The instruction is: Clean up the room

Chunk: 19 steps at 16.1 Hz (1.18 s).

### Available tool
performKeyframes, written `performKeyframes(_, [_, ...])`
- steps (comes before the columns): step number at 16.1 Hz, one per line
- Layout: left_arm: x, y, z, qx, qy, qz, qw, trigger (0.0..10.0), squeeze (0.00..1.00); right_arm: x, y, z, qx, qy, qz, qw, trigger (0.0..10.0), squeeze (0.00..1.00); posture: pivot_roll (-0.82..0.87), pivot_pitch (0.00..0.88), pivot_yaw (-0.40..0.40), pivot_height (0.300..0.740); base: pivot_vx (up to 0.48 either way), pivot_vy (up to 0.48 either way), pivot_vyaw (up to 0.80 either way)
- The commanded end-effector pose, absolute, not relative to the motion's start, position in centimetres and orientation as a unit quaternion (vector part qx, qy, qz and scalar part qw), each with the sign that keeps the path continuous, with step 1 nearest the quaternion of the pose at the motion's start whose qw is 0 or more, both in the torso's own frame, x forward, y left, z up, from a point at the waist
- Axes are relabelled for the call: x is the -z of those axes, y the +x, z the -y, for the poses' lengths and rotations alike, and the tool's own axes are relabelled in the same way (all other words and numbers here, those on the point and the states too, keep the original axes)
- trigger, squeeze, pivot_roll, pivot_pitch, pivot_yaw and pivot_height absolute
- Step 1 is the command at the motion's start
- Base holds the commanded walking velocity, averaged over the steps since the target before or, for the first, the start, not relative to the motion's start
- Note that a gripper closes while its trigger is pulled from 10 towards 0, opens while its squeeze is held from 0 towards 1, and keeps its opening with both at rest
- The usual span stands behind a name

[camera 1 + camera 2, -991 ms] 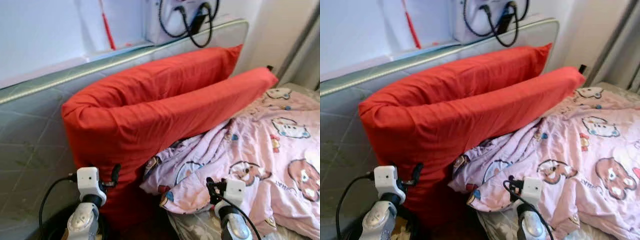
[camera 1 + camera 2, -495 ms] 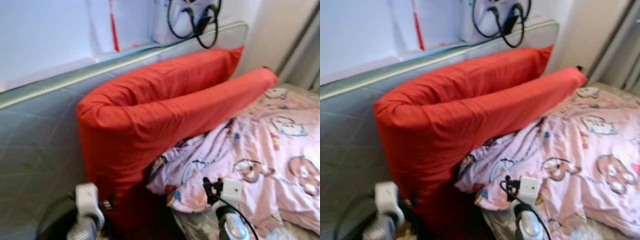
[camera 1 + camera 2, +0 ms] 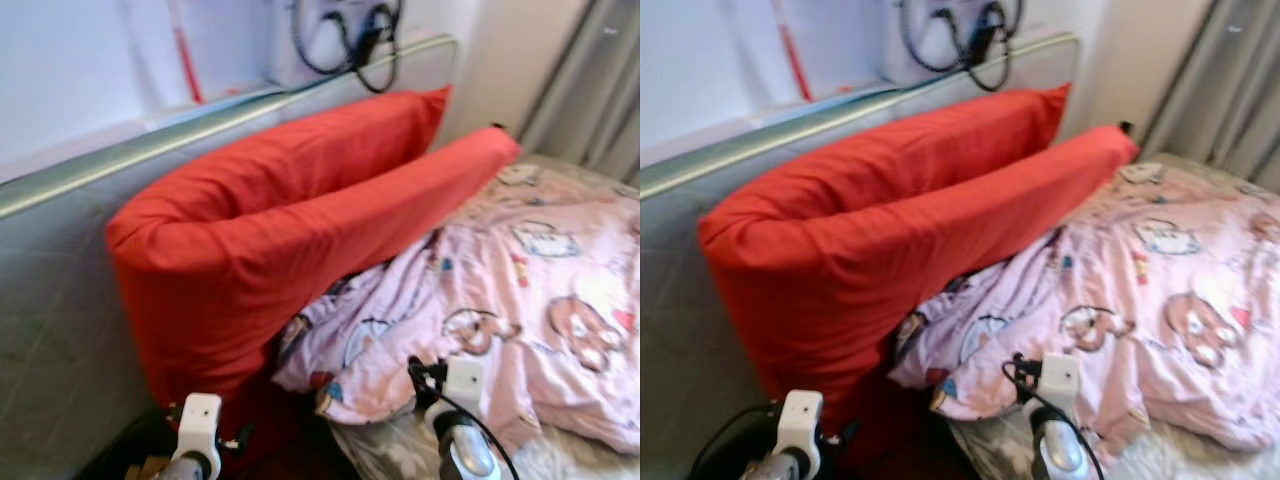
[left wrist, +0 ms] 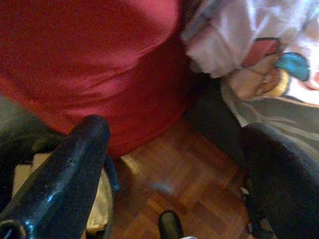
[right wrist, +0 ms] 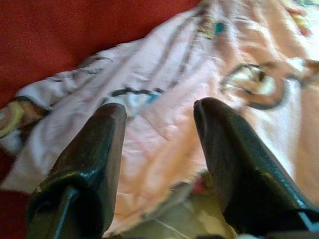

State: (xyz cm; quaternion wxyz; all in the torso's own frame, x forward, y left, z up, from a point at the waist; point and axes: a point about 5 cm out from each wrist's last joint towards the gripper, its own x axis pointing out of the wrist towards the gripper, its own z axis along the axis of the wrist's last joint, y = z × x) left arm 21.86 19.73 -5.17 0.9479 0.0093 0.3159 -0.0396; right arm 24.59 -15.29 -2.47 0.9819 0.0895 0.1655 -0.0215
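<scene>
A: Where are the 2 grippers?

B: The right gripper (image 5: 159, 149) hovers just above the pink cartoon-print blanket (image 3: 520, 300), fingers spread, holding nothing, likely lined up to grab its rumpled edge. The left gripper (image 4: 174, 164), also spread and empty, hangs low over the wooden floor (image 4: 184, 184) beside the red pillow (image 3: 280, 240).

A: And the bedding?

B: A long red pillow, folded double, leans against the grey headboard (image 3: 60, 300); the blanket lies bunched against it, unmade.
</scene>
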Motion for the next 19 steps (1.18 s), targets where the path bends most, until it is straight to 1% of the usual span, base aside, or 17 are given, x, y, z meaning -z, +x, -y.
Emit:
performKeyframes(1, [5.18,21.99,-19.74,0.044,0.018,-0.319,0.947,10.0,0.00,2.61,24.51,15.38,0.025,0.090,-0.171,0.981,10.0,0.00,0.07,0.000,-0.013,0.740,0.000,0.000,-0.66])
performKeyframes(2, [5.17,22.11,-19.70,0.046,0.020,-0.319,0.946,10.0,0.00,2.60,24.50,15.43,0.026,0.090,-0.171,0.981,10.0,0.00,0.07,0.000,-0.013,0.740,0.000,0.000,-0.66])
performKeyframes(4, [5.32,21.97,-19.85,0.045,0.034,-0.323,0.945,10.0,0.00,2.60,24.50,15.43,0.026,0.090,-0.171,0.981,10.0,0.00,0.07,0.000,-0.012,0.740,0.000,-0.371,-0.66])
performKeyframes(7, [5.61,21.68,-19.89,0.041,0.017,-0.334,0.942,10.0,0.00,2.62,24.51,15.40,0.025,0.091,-0.172,0.981,10.0,0.00,0.07,0.000,-0.013,0.740,0.000,0.000,-0.66])
performKeyframes(16, [5.65,21.56,-20.21,0.031,0.015,-0.331,0.943,10.0,0.00,2.66,24.41,15.33,0.025,0.091,-0.171,0.981,10.0,0.00,0.07,0.001,-0.012,0.740,0.000,0.000,-0.64])
performKeyframes(18, [5.38,21.79,-20.38,0.024,0.005,-0.318,0.948,10.0,0.00,2.59,24.40,15.37,0.024,0.090,-0.167,0.982,10.0,0.00,0.07,0.002,-0.013,0.740,0.000,0.000,0.00])
performKeyframes(19, [4.82,22.35,-20.59,0.018,-0.013,-0.293,0.956,10.0,0.00,2.56,24.39,15.41,0.025,0.089,-0.165,0.982,10.0,0.00,0.07,0.004,-0.013,0.740,0.000,0.000,0.00])
